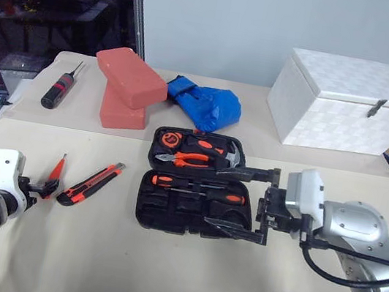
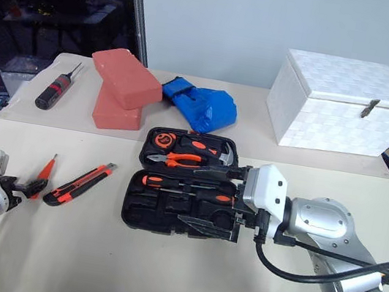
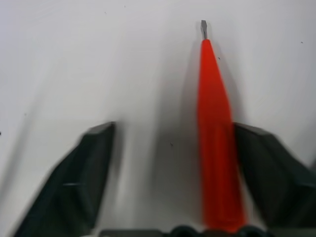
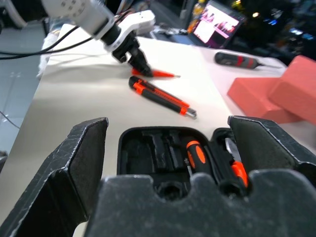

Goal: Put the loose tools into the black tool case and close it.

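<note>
- The black tool case (image 1: 192, 183) lies open at the middle of the table (image 1: 182, 270), lid half toward the far side, and pliers, a tape and two orange-handled screwdrivers are seated in its recesses.
- Right gripper (image 1: 243, 203) hangs level just at the case's right edge, pointing across it; its jaws are spread wide, one finger by the lid half and one over the near half, with nothing between them.
- Over on the left, the left gripper (image 1: 46, 187) is down at the table with its fingers parted around the handle end of the small orange screwdriver (image 1: 57, 169). In the left wrist view the handle lies against one finger, with a gap to the other.
- The orange-black utility knife (image 1: 91, 183) lies just beside that screwdriver, angled, well apart from the case's left edge.
- There is bare tabletop between knife and case, and a broad bare strip along the near edge.
- At the far side are two red blocks (image 1: 126, 87), a blue bag (image 1: 206, 104) and a white box (image 1: 349, 104) toward the right corner.
- A black screwdriver with red bands (image 1: 60, 88) lies near the far-left edge.
</note>
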Robot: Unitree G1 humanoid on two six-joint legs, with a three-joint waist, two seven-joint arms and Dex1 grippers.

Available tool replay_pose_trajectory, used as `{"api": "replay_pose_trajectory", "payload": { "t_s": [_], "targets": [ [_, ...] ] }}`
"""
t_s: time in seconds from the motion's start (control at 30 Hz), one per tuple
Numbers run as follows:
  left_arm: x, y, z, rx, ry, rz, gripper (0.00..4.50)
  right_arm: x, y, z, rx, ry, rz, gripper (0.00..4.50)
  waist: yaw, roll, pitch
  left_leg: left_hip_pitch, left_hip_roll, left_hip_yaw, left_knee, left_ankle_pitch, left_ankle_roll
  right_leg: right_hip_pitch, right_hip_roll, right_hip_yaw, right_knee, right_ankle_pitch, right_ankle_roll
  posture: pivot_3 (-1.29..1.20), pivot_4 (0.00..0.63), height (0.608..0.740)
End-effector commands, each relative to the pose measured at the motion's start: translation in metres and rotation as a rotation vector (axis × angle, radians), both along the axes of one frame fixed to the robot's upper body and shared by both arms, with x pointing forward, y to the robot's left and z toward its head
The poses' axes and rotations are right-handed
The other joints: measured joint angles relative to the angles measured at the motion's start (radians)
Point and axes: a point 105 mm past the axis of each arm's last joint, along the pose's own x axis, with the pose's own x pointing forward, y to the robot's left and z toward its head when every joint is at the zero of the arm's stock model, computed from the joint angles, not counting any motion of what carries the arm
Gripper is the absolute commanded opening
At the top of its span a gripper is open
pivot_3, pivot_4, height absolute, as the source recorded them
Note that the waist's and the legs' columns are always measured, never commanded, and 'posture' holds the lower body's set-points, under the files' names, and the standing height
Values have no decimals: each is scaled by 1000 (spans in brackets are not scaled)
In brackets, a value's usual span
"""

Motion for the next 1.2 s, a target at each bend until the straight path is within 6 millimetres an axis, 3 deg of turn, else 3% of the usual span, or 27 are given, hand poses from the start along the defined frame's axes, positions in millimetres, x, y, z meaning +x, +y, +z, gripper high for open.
{"api": "replay_pose_trajectory", "payload": {
  "t_s": [0.03, 0.07, 0.1, 0.17, 0.2, 0.27, 0.33, 0.37, 0.47, 0.57, 0.73, 0.97, 1.2],
  "targets": [
    [-1, -8, -11, -37, 13, -34, 2328, 2, 3, 6, -10, -68, 26, 4500, 1, 1, 0, 0, 0, 0, 0, 0, 0, 0, -1, 0, 0, 0, 0, 0, 150, 740],
    [-1, -9, -9, -48, -9, -42, 1816, 2, 3, 6, -11, -72, 29, 4500, 1, 1, 0, 0, 0, 0, 0, 0, 0, 0, -1, 0, 0, 0, 0, 0, 150, 740],
    [0, -11, -5, -55, -33, -62, 1574, 3, 4, 6, -10, -75, 31, 4500, 2, 1, 0, 0, 0, 1, 0, 0, 0, 0, -2, 0, 0, 0, 0, 0, 150, 740],
    [5, -16, 14, -74, -139, -113, 724, 4, 4, 6, -8, -78, 32, 4500, 3, 1, 0, 0, 0, 1, 0, 0, 0, 0, -2, 0, -1, 0, 1, 0, 150, 740],
    [8, -19, 26, -86, -197, -141, 492, 5, 5, 6, -8, -80, 33, 4500, 4, 0, 0, -1, 0, 1, 0, 0, 0, 0, -2, 0, -1, 0, 1, 0, 150, 740],
    [12, -29, 55, -95, -298, -253, 456, 6, 4, 6, -1, -81, 27, 4500, 4, -2, -1, -2, 0, 0, 0, 0, 0, -1, -2, -1, -1, 0, 0, 0, 150, 740],
    [11, -56, 78, -97, -334, -475, 456, 5, 2, 8, 12, -76, 17, 4500, 4, -3, -1, -4, 0, 0, 1, 0, 0, -2, -1, -1, 0, 1, 0, 0, 150, 740],
    [9, -80, 87, -112, -312, -626, 456, 3, -2, 8, 17, -70, 5, 4500, 3, -4, -1, -5, 0, 0, 1, 0, 0, -3, 0, -1, 0, 1, -1, 0, 150, 740],
    [-4, -142, 93, -104, -199, -1016, 456, -1, -15, 4, 4, -45, -50, 4500, 11, -1, 0, -6, 0, -2, 1, 0, 0, -3, 1, -2, -1, 1, -1, 0, 150, 740],
    [-3, -189, 86, 1, -148, -1269, 456, -8, -33, -6, -33, -9, -133, 4500, 19, 2, -1, -6, -3, 0, 1, 0, 0, -3, -2, 1, -1, -1, 2, 0, 150, 740],
    [17, -224, 65, 147, -87, -1422, 456, -17, -50, -14, -66, 17, -238, 4500, 5, 1, -1, -8, -4, 1, 1, 0, 0, -3, -1, 2, -2, -1, 3, 0, 150, 740],
    [38, -230, 37, 312, 6, -1485, 456, -23, -57, -17, -83, 22, -303, 4500, -10, 1, -1, -7, -1, 0, 1, 0, 1, -2, 4, 3, 0, 0, 1, 0, 150, 740],
    [38, -226, 15, 389, 90, -1525, 456, -26, -55, -16, -90, 18, -315, 4500, -5, 1, -1, -8, -2, 0, 2, 0, 1, -2, 3, 3, -1, 0, 2, 0, 150, 740]
  ]
}}
